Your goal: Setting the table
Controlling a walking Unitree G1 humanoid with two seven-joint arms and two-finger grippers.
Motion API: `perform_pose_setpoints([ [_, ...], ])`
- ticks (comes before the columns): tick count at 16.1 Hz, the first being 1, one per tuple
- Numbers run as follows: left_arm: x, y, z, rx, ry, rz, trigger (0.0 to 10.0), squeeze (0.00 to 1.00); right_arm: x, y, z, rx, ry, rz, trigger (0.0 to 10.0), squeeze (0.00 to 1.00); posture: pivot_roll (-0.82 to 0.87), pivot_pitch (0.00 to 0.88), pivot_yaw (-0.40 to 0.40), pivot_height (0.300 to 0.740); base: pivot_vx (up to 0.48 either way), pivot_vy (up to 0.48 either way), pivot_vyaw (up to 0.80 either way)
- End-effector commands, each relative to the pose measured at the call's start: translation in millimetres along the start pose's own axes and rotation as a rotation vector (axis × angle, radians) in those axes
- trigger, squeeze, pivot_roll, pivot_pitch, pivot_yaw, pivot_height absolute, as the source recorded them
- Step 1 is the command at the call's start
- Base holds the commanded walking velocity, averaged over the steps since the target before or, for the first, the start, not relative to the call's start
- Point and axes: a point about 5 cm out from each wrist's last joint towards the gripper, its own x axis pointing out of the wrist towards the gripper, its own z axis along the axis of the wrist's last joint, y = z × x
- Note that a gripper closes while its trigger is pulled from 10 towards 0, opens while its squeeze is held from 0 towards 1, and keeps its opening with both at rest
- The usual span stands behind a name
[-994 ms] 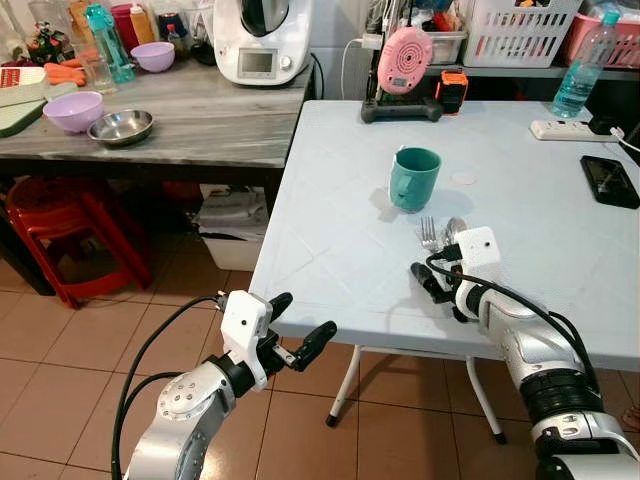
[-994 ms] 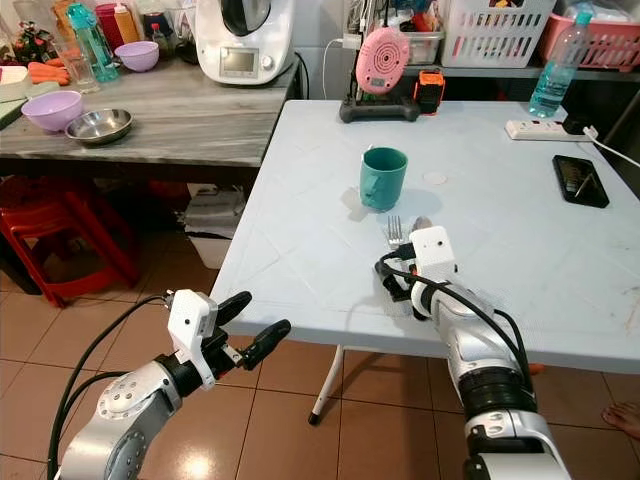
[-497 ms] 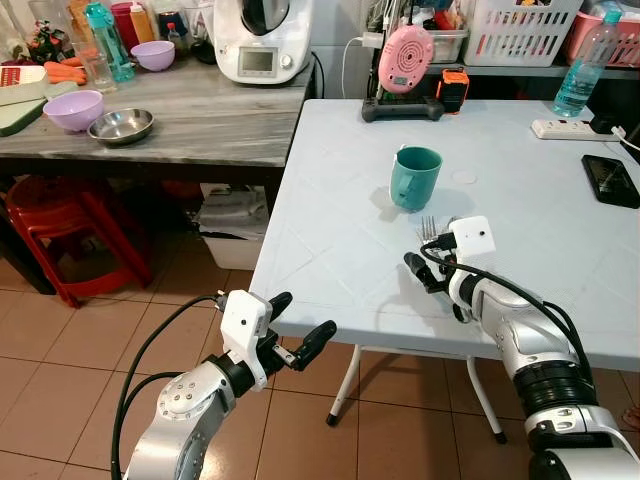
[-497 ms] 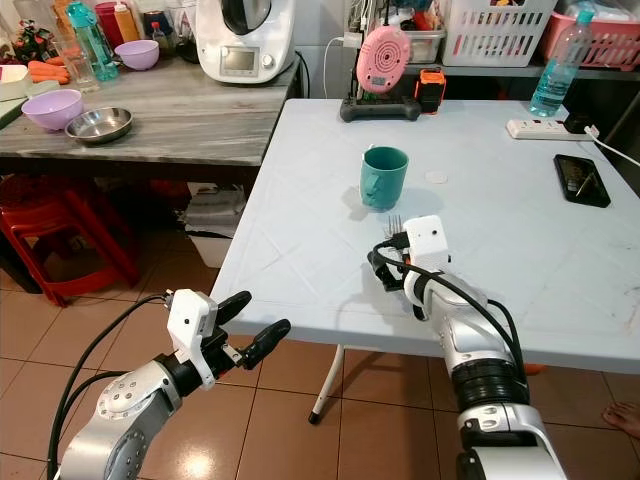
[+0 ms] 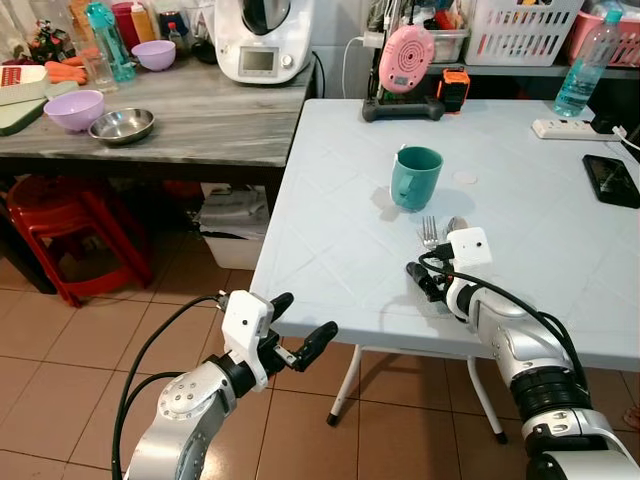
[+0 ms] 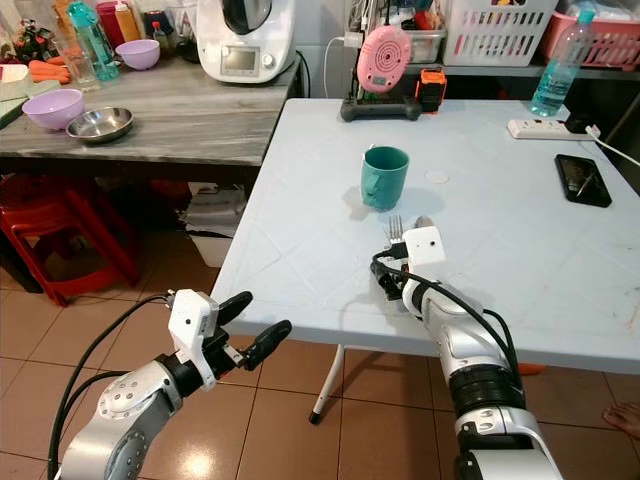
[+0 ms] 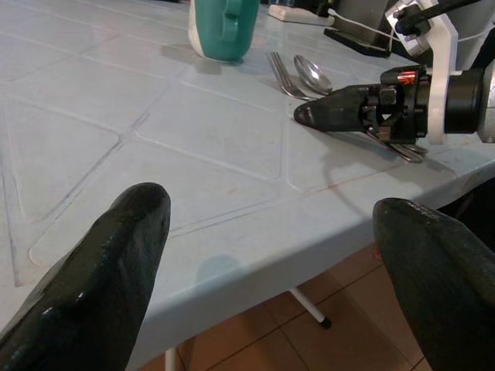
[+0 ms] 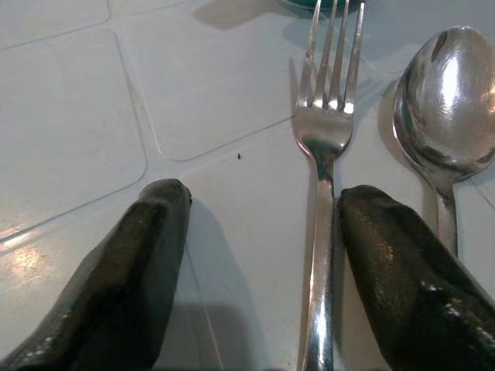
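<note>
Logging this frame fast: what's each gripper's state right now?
Left gripper: open, holding nothing, off the table's near-left edge.
Right gripper: open on the table, one finger left of the fork, the other between it and the spoon; gripping nothing.

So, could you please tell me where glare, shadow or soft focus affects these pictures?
Right wrist view: bright glare on the spoon bowl and fork; both near fingers look soft. Left wrist view: its own fingers are blurred, the teal mug sharper. Left eye view: even light, a soft shadow beside the mug.

Phone [image 5: 609,180] — red stools [image 5: 60,225]
</note>
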Motion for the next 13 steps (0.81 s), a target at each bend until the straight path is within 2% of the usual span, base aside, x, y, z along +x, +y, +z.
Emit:
perform_pose_setpoints([
  [1, -0.5, 1.4, 4, 0.019, 0.002, 0.004, 10.0, 0.0, -1.5, -4.8, -13, 0.012, 0.052, -0.035, 0.5, 0.0, -0.03, 0.048, 0.037, 0.74, 0.0, 0.0, 0.0],
  [3, -0.7, 1.9, 4, 0.021, 0.001, 0.006, 10.0, 0.0, -3.5, -5.5, -19, 0.04, 0.062, -0.046, 0.0, 0.0, -0.03, 0.046, 0.038, 0.74, 0.0, 0.0, 0.0],
  [6, 0.4, 0.8, 3, 0.022, 0.0, 0.0, 10.0, 0.0, -4.2, -4.6, -27, 0.124, 0.079, -0.061, 0.0, 0.0, -0.04, 0.039, 0.038, 0.74, 0.0, 0.0, 0.0],
  [10, 2.9, 1.3, 6, 0.019, -0.014, -0.012, 10.0, 0.0, -6.1, -1.1, -34, 0.169, 0.096, -0.062, 0.0, 0.0, -0.04, 0.033, 0.034, 0.74, 0.0, 0.0, 0.0],
  [13, 1.7, -3.2, 5, 0.006, -0.007, -0.075, 10.0, 0.0, -5.7, 2.9, -37, 0.204, 0.108, -0.056, 0.0, 0.0, -0.04, 0.031, 0.034, 0.74, 0.0, 0.0, 0.0],
])
